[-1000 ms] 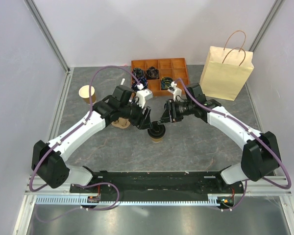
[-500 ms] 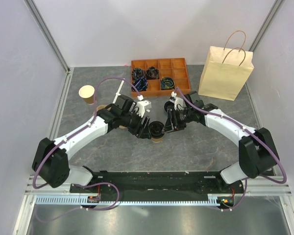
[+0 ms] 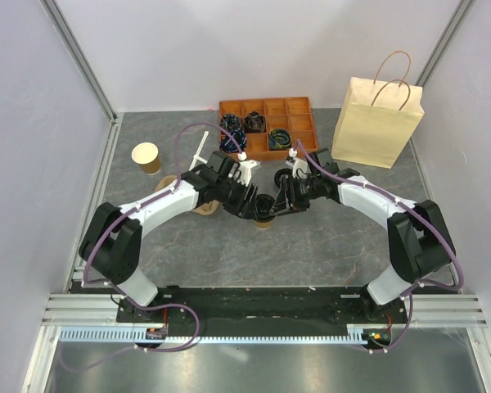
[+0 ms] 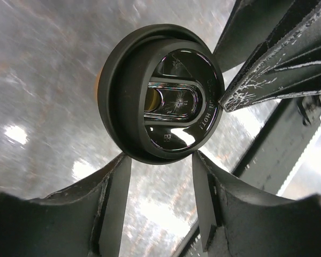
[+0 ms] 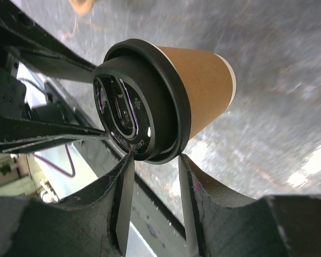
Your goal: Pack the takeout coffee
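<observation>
— Packed yet?
— No. Left gripper (image 3: 251,208) half parted at the black lid (image 4: 160,101); clamped or not, cannot tell. Takeout coffee (image 3: 263,218) upright mid-tabletop, lidded. Right gripper (image 3: 276,205) likewise at the rim, cannot tell. Paper bag (image 3: 376,123) far right, well apart.
— Left to do?
— Probably lifting, carrying right, lowering into the bag.
— Surface, room?
— Grey marbled tabletop (image 3: 327,246); pale walls (image 3: 229,49) around.

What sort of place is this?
Probably a lab robot cell staged for takeout packing: white panels in aluminium framing, two arms bolted to the table, a lidded coffee cup and paper bag as props.
</observation>
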`<state>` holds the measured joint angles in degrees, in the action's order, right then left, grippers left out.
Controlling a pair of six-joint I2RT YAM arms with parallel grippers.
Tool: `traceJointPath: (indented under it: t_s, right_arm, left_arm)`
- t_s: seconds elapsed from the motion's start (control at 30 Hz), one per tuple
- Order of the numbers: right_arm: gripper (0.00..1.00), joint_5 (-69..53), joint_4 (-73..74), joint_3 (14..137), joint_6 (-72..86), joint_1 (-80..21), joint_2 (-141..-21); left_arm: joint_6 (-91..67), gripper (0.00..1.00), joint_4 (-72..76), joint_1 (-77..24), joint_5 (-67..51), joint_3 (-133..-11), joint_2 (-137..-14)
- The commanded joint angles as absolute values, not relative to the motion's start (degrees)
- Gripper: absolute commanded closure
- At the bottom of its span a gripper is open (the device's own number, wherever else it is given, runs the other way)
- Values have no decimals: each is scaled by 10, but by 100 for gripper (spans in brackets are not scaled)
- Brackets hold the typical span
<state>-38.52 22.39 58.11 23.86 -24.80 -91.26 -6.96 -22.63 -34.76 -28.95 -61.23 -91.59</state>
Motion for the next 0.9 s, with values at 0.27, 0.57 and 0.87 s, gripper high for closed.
traceJointPath:
  t_s: [0.27,0.57,0.87]
  right_arm:
    - [57,-357,135,667,252,-210,-1009]
    - [56,-351,71,729,285,-195,-1080]
    - [52,-358,48,790,294,-188,-1126]
  left_arm:
    - [-86,47,-179,-298,-258,-736,-1026]
    - [-101,45,-165,-270,-265,-824,-1103]
    - [-101,42,-160,-244,-289,-871,-1137]
